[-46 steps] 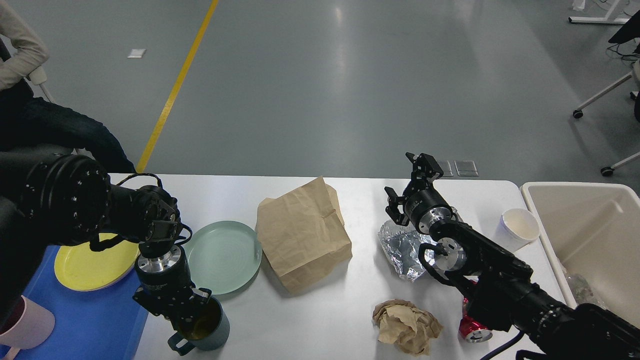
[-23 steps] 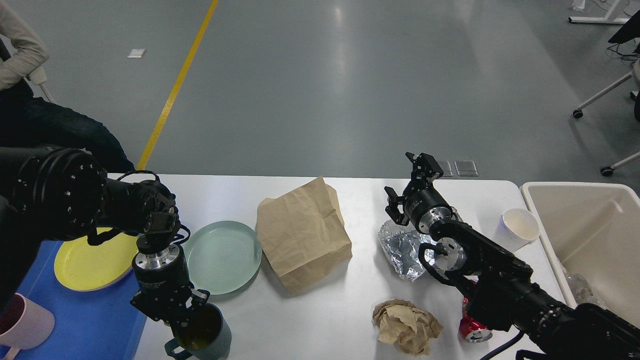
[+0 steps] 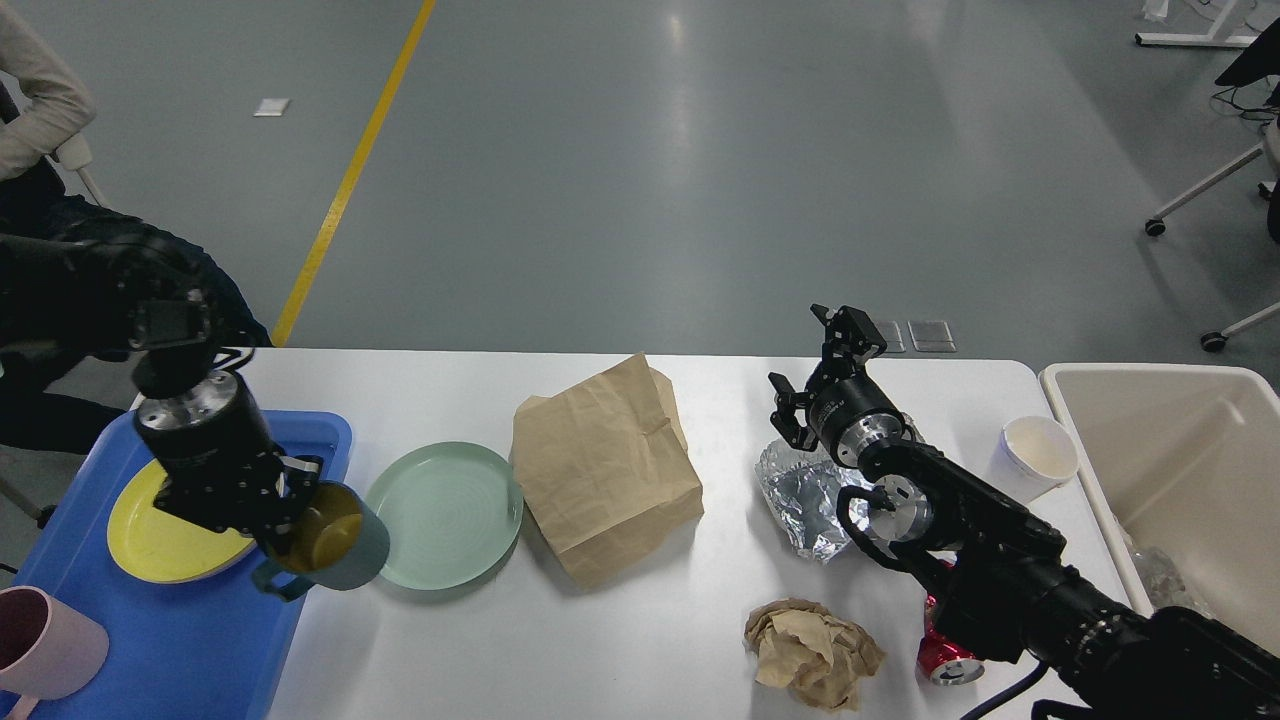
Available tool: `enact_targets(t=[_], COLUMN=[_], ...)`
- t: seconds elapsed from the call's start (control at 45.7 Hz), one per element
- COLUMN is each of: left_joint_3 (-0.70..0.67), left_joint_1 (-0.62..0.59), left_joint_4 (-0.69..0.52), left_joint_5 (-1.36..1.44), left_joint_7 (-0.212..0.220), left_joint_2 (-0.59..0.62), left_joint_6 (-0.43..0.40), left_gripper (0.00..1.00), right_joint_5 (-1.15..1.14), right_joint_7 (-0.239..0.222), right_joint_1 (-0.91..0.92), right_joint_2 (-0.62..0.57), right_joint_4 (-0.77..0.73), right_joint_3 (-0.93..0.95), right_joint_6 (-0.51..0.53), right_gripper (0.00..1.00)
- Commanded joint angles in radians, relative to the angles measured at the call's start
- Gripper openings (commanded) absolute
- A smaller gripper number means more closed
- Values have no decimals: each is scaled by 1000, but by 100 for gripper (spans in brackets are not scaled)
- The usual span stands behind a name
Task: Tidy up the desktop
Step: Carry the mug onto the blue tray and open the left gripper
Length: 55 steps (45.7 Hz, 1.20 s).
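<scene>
My left gripper (image 3: 290, 525) is shut on the rim of a teal mug (image 3: 335, 552) with a dark yellow inside and holds it tilted in the air over the right edge of the blue tray (image 3: 170, 640). The tray holds a yellow plate (image 3: 160, 535) and a pink cup (image 3: 45, 640). A pale green plate (image 3: 445, 515) lies on the white desktop (image 3: 600, 640) beside the tray. My right gripper (image 3: 815, 365) is open and empty above the far side of the desktop, just behind crumpled foil (image 3: 805, 500).
A brown paper bag (image 3: 600, 465) lies mid-table. A crumpled brown paper ball (image 3: 810, 655) and a red can (image 3: 945, 665) lie at the front right. A white paper cup (image 3: 1035, 455) stands next to the beige bin (image 3: 1180, 470). A seated person (image 3: 40, 100) is at far left.
My left gripper has lifted the teal mug off the desktop and carried it left and away from me, to the tray's right edge. The right arm has not moved.
</scene>
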Motion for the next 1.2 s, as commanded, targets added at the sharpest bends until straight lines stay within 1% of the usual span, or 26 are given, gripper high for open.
enact_targets(t=[0.0,0.284,0.569,0.766,1.072,1.182], left_joint_3=[10,10,10,4,-5,-10], left_joint_1=[56,214,269,323,329,352], left_joint_4=[15,87,121,196,208,208], left_joint_5=[4,3,1,1,1,1], left_joint_7=[3,-2,-2,0,3,3], left_joint_2=[85,149,151,149,146,146], left_joint_6=[0,0,0,0,0,0], left_gripper=[0,0,0,0,0,4], right_joint_5=[0,0,0,0,0,0], right_joint_7=[0,0,0,0,0,0], right_joint_1=[-1,1,-1,-1,1,1], right_joint_2=[0,0,0,0,0,0], right_joint_4=[0,1,1,0,1,1], right_joint_3=[0,0,0,0,0,0], right_joint_6=[0,0,0,0,0,1], right_gripper=[100,100,100,100,100,100])
